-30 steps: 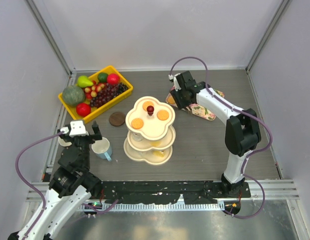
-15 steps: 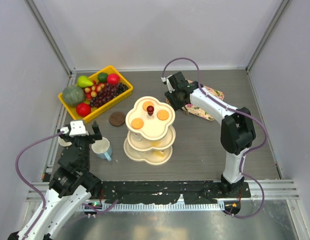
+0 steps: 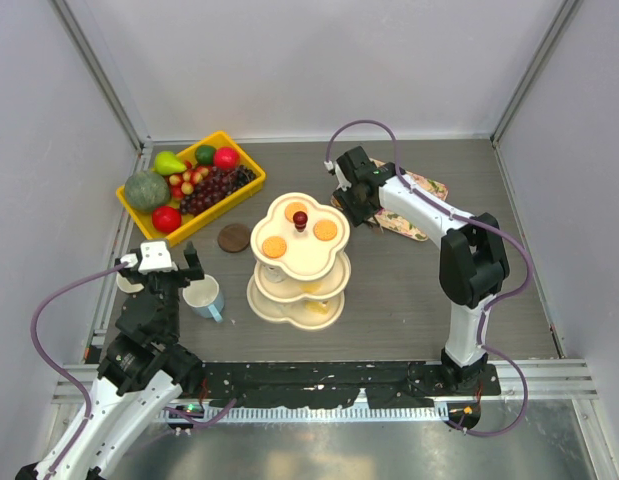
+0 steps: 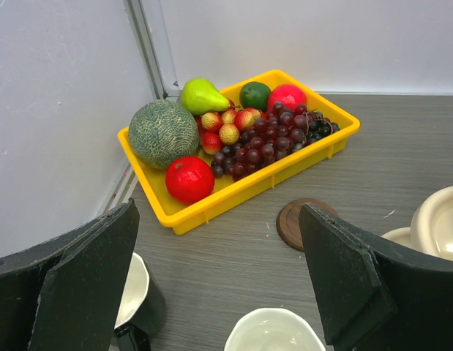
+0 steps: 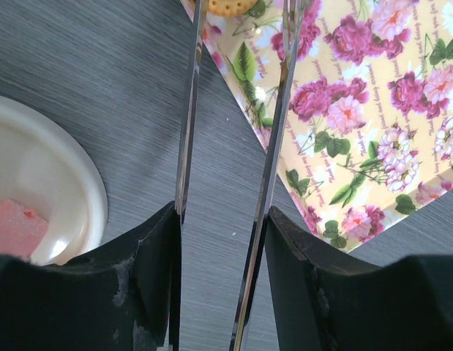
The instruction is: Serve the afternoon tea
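Observation:
The cream three-tier stand with its red knob is at mid-table, with orange biscuits on its top tier. My right gripper hangs between the stand and the floral tray, holding metal tongs. The tong tips straddle a biscuit at the tray's corner. A pink pastry lies on a lower tier. My left gripper stands open above the pale blue mug and the dark mug, holding nothing.
The yellow bin of fruit sits at the back left. A brown round coaster lies between the bin and the stand. The floral tray lies at the back right. Frame posts and walls close in both sides.
My right gripper with the tongs has turned a little almost in place. The left arm has not moved.

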`<action>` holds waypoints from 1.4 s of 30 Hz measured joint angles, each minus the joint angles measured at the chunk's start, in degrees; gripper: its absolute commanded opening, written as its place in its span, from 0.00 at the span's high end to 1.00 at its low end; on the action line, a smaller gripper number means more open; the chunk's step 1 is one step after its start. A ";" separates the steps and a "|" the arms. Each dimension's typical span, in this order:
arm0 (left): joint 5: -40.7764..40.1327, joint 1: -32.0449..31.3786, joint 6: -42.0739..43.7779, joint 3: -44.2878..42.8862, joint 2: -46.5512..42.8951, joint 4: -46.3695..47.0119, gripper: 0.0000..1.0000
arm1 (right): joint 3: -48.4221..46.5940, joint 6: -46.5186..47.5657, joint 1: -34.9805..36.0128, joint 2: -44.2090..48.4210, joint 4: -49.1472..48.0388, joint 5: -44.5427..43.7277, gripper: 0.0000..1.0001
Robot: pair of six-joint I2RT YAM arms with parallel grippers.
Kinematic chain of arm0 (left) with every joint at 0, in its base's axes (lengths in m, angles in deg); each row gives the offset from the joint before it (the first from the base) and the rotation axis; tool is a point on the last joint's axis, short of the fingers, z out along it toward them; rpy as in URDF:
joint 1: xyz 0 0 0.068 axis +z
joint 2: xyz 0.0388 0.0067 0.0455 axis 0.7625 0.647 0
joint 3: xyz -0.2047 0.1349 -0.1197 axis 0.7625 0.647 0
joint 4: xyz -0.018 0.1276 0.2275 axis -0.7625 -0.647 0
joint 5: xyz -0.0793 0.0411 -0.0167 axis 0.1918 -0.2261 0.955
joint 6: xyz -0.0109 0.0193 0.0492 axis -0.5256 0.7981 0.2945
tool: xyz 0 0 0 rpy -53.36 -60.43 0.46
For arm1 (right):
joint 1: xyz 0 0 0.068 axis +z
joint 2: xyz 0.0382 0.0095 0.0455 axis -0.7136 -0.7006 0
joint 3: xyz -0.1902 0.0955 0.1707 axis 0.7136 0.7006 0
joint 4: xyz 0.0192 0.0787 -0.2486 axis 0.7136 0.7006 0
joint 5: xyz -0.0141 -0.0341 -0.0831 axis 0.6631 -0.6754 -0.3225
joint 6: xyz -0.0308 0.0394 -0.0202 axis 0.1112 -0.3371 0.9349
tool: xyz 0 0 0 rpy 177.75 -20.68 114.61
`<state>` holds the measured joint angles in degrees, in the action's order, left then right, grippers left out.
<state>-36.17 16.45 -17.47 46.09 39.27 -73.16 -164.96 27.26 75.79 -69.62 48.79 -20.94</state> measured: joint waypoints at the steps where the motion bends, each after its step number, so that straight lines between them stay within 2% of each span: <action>1: -0.02 0.00 0.00 0.00 0.00 0.00 0.01 | 0.00 0.22 0.00 0.00 0.22 0.07 0.47; 11: 0.00 0.00 0.00 0.00 0.02 0.00 0.01 | 0.00 0.68 0.02 0.00 0.55 2.60 0.46; 29: 0.00 0.00 0.00 0.00 0.04 0.00 0.01 | -0.63 1.97 0.07 -1.18 3.37 -0.44 0.44; 42: 0.00 0.00 0.00 0.00 0.46 0.00 0.01 | -0.79 1.95 0.07 -1.18 2.73 2.99 0.44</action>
<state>-36.17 16.45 -17.47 46.09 39.73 -73.16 -165.75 29.21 75.85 -70.80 51.52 -17.95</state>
